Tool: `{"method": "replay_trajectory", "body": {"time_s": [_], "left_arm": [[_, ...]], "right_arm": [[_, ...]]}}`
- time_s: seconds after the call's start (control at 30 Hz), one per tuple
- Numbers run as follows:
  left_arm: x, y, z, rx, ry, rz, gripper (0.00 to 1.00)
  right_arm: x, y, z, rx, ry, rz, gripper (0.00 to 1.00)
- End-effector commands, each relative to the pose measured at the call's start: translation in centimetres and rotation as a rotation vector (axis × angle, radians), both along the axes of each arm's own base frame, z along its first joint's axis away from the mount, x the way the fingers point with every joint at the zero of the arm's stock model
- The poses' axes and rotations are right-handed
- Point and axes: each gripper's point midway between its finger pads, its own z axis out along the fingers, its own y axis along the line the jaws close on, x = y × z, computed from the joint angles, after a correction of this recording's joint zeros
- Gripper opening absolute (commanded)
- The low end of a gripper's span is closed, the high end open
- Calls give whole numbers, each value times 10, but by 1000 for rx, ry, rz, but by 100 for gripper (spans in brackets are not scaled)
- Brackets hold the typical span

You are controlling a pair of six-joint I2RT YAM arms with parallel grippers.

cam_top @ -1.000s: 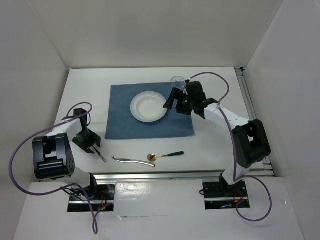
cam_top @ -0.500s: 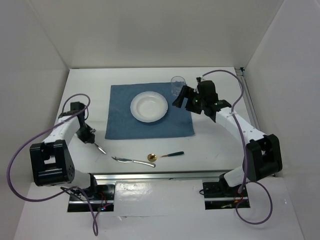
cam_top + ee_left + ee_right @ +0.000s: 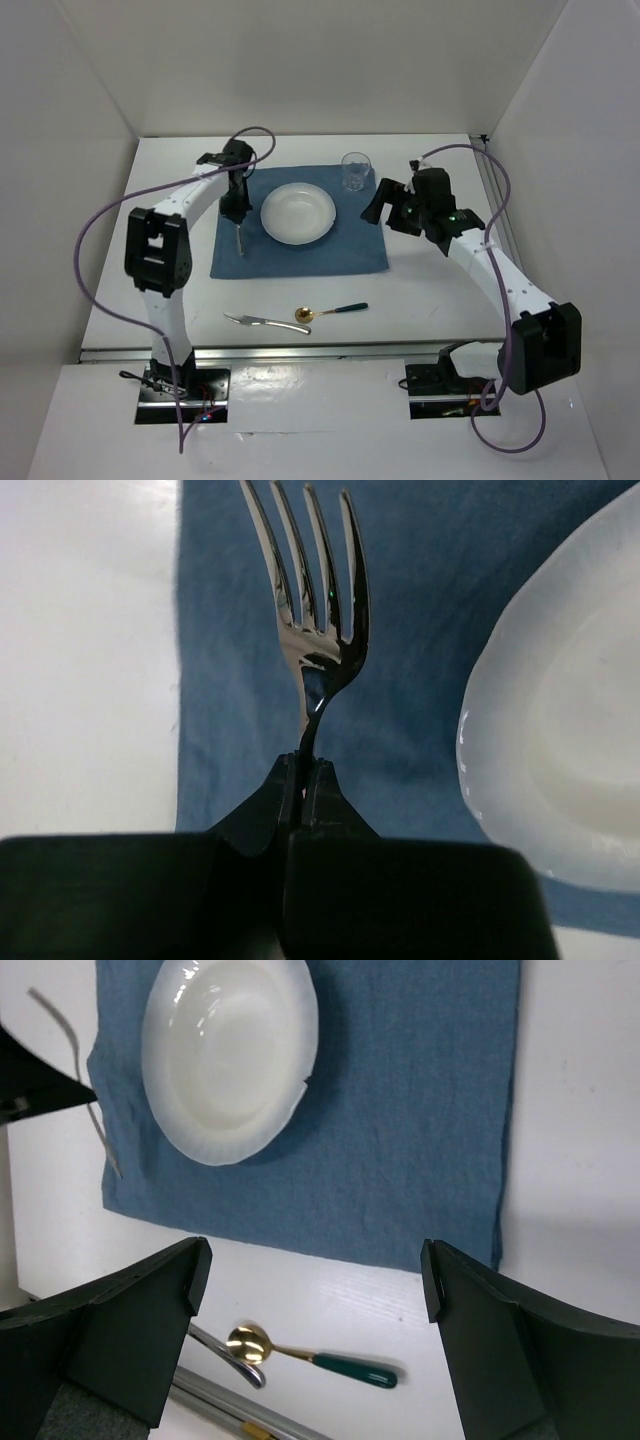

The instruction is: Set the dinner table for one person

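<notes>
Now the fork (image 3: 318, 650) is clamped in the left gripper (image 3: 305, 775) above the placemat (image 3: 420, 580), left of the plate (image 3: 560, 730); the right gripper (image 3: 315, 1255) is held open.

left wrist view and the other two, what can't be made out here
- fork handle, left wrist: buried between the shut fingers of the left gripper.
- plate, left wrist: cut off by the right edge.
- silver utensil by the spoon: too small in the top view to name; in the right wrist view, mostly behind a finger of the right gripper.
- glass: contents too small to tell from the top view.
</notes>
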Motion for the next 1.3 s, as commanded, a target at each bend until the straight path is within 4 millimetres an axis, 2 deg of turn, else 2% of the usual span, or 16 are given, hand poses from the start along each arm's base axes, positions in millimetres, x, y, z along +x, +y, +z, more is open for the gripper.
{"method": "replay_trajectory", "body": {"time_s": [0.0,0.17,0.2,0.27,0.4,0.47,0.5,0.6,0.73,0.87,0.9,1.03,1.1,1.17,1.2,1.27], "left_arm": [[-4,0,-30,81,161,-108,0],[14,-4,-40,113,173,-127,0],[13,-4,-44,118,184,-138,0],[15,-9,-49,115,197,-162,0],[14,-6,-57,141,230,-158,1],[14,-6,-57,141,230,-158,17],[15,-6,-53,139,220,-158,38],[17,-12,-48,125,197,-160,55],[21,-14,-22,112,145,-149,56],[23,-20,21,93,59,-148,56],[22,-21,39,77,19,-150,56],[15,-24,91,27,-94,-147,56],[4,-25,99,3,-101,-157,56],[-3,-27,116,-26,-143,-156,56],[-6,-26,119,-27,-150,-156,56],[-12,-26,125,-38,-160,-160,56]], "right_arm": [[-17,-19,4,-61,-1,-21,99],[-33,-32,-3,-84,25,-40,99],[-36,-34,-10,-95,43,-46,99],[-39,-35,-8,-95,43,-46,99],[-39,-35,-8,-95,43,-46,99],[-39,-36,-9,-110,35,-33,99],[-39,-34,-9,-114,41,-19,99],[-44,-27,-14,-150,42,50,99],[-58,-11,-30,-213,83,128,99],[-85,18,-54,-244,156,211,96],[-97,30,-64,-269,175,265,92],[-120,56,-83,-345,204,397,81],[-133,62,-104,-423,249,529,81],[-137,68,-111,-526,231,605,85],[-142,69,-121,-564,256,648,87],[-150,76,-127,-612,248,721,87]]}}
